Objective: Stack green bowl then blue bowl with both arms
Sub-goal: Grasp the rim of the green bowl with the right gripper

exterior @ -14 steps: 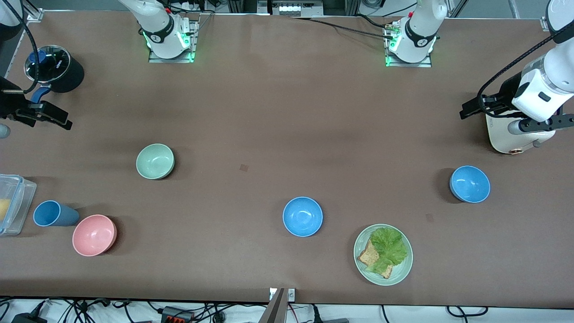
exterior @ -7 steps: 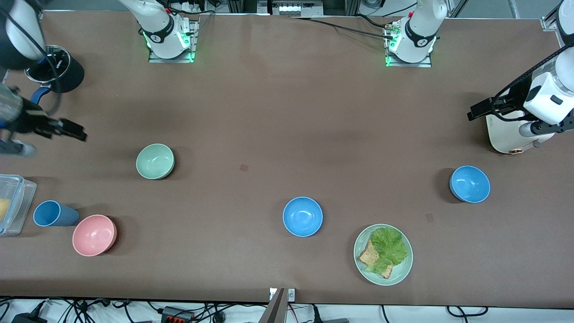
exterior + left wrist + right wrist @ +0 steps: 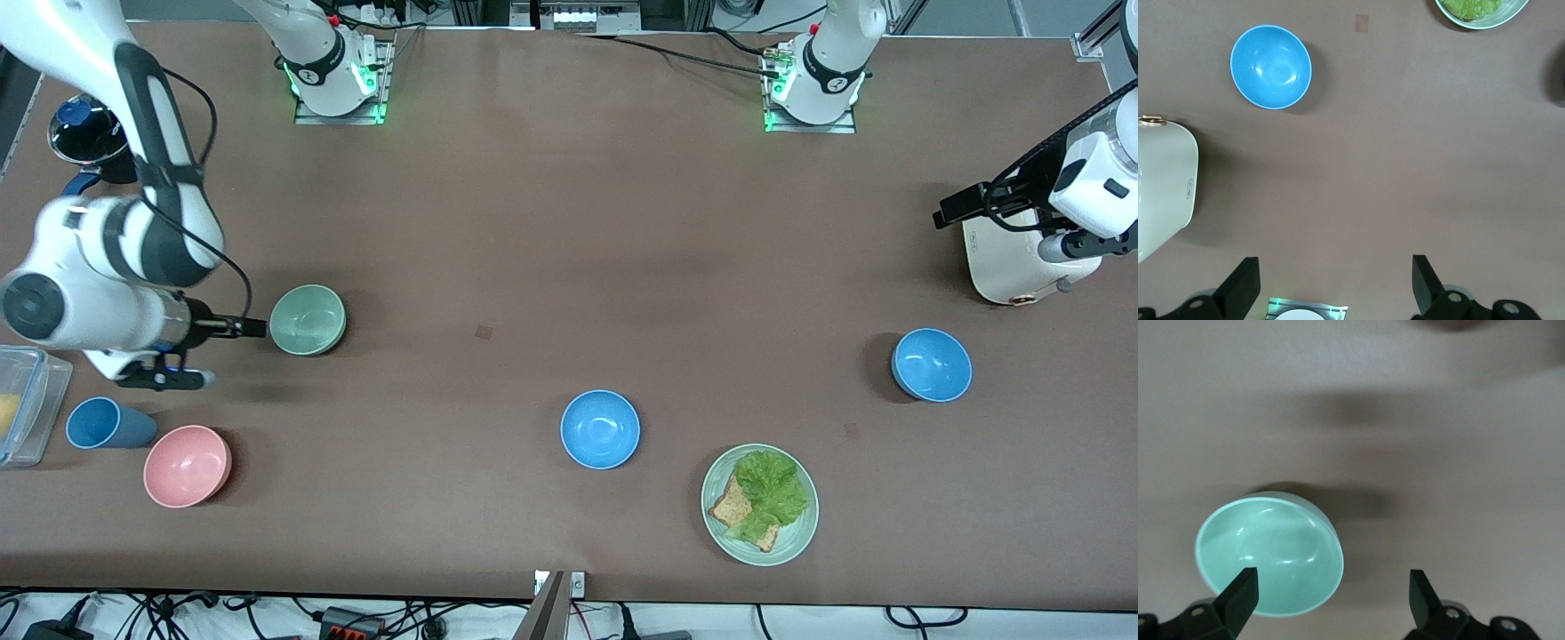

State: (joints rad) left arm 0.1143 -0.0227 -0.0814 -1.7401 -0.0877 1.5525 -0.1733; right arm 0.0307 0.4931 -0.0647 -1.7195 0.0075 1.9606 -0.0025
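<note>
While the right gripper (image 3: pixel 1327 600) hangs wide open beside the green bowl (image 3: pixel 308 319), the bowl's rim lies under one finger only, so the jaws are off-centre. The left gripper (image 3: pixel 1335 287), also wide open, waits over bare table, with a blue bowl (image 3: pixel 931 364) well apart ahead.
</note>
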